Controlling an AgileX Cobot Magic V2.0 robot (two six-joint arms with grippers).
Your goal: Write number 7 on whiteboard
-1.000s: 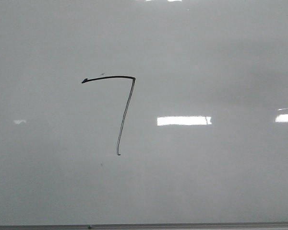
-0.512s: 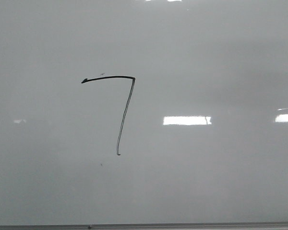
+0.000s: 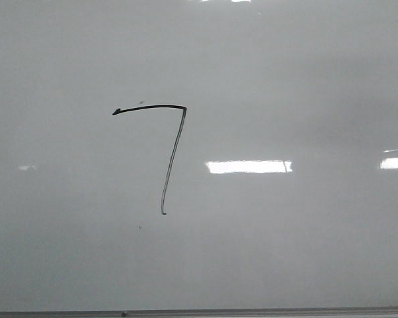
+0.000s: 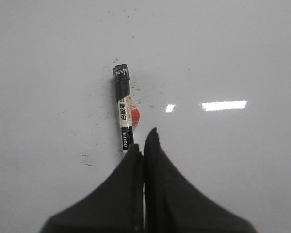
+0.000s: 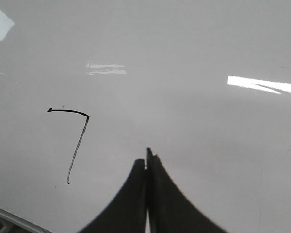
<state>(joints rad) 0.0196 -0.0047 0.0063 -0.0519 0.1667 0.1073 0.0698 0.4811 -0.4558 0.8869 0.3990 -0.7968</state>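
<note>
since the number 7 (image 3: pixel 167 149) stands whole on the whiteboard (image 3: pixel 305 252), with its barbed top stroke and long slanted down-stroke both drawn, the writing step looks finished and only a tidy pull-back seems left.

taking the number 7 as the landmark and going left to right: to its left the front view shows bare board. the digit sits left of the board's middle, well above the thin grey frame edge (image 3: pixel 252 311) along the bottom. to its right lies a wide run of glossy board with bright light reflections.

the left gripper (image 4: pixel 143 145) has its jaws pressed together on nothing. a marker (image 4: pixel 123 109) lies flat on the surface just beyond its tips, apart from them. the right gripper (image 5: pixel 148 158) is likewise closed and empty, hovering right of the number 7 and clear of the ink.

any next move calls for lifting away without smearing the line.
</note>
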